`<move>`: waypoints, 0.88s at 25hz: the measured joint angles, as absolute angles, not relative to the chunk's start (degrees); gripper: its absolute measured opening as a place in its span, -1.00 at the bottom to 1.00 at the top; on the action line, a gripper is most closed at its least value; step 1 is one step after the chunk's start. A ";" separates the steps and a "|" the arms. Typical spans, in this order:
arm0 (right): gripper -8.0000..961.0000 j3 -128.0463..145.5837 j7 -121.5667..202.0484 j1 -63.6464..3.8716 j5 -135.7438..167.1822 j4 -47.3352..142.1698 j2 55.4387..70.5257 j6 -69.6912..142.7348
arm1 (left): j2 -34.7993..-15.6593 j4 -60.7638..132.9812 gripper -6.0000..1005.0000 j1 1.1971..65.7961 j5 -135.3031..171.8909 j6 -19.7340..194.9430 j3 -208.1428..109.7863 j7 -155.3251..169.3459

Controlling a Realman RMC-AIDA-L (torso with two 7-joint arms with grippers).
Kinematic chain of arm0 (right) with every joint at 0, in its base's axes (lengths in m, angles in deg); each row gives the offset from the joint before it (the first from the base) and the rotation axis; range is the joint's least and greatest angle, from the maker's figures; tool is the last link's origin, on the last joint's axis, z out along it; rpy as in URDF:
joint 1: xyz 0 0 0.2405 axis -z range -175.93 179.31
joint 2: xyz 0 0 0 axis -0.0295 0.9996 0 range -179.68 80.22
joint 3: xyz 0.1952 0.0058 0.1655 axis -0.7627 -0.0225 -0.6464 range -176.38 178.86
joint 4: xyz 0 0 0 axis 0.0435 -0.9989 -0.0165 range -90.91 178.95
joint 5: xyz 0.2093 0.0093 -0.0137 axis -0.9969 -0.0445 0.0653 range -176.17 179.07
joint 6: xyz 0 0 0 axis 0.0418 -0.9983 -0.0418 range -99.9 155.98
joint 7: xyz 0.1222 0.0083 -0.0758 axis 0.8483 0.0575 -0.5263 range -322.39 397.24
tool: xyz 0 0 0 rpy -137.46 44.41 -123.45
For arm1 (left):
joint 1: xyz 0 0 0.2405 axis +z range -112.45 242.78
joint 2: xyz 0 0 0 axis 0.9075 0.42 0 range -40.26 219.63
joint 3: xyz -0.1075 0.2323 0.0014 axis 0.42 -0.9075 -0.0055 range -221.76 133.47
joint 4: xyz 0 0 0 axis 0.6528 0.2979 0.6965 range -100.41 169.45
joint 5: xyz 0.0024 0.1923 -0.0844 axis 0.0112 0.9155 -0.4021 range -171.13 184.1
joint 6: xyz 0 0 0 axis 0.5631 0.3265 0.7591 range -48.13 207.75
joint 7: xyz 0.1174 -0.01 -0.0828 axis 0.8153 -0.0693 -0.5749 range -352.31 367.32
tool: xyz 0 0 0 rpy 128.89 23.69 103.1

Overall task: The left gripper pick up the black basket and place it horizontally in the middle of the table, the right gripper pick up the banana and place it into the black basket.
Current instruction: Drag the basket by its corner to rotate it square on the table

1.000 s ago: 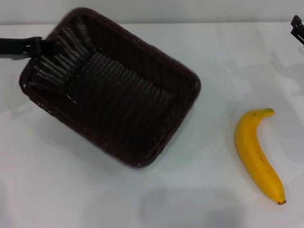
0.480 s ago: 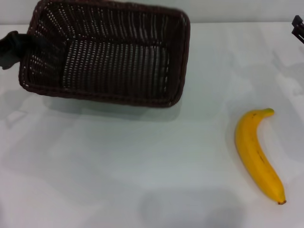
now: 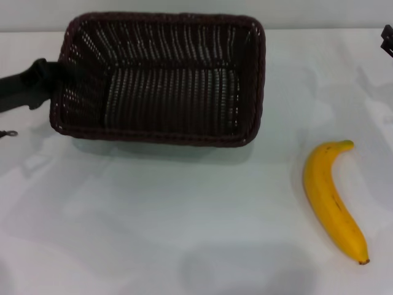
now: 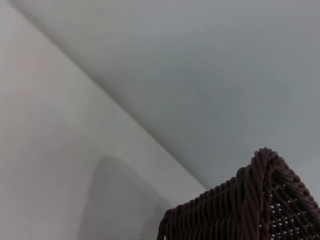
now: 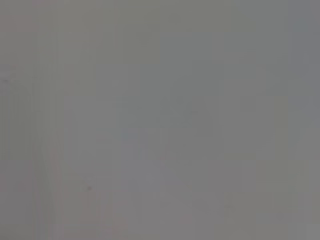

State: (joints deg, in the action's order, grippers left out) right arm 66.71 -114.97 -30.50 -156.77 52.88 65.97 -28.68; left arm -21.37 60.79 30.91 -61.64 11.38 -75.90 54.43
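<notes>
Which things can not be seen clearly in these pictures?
- Left hand: head view, its fingers are hidden at the basket wall.
- Right hand: head view, cut off by the picture's edge.
- Banana: absent from the right wrist view, which shows only grey.

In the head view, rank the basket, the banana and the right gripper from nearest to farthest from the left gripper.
1. Basket: held at its left end by the left gripper.
2. Banana: lying on the table's right side.
3. Right gripper: at the far right edge.

Black basket (image 3: pixel 163 77) lengthwise, far left-center; banana (image 3: pixel 331 200) on table's (image 3: pixel 184 233) right.
</notes>
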 joint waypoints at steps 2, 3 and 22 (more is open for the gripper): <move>0.80 66.71 -114.98 -30.50 -156.77 52.91 65.94 -28.55 | -21.95 60.69 -0.50 31.43 -61.64 11.86 -75.91 54.44; 0.80 66.72 -115.00 -30.51 -156.77 52.93 65.94 -28.44 | -22.13 60.54 -0.49 31.67 -61.64 11.99 -75.98 54.39; 0.80 64.52 -115.15 -30.68 -156.76 53.59 65.76 -27.40 | -24.21 60.39 -0.15 32.53 -61.50 12.07 -76.49 54.88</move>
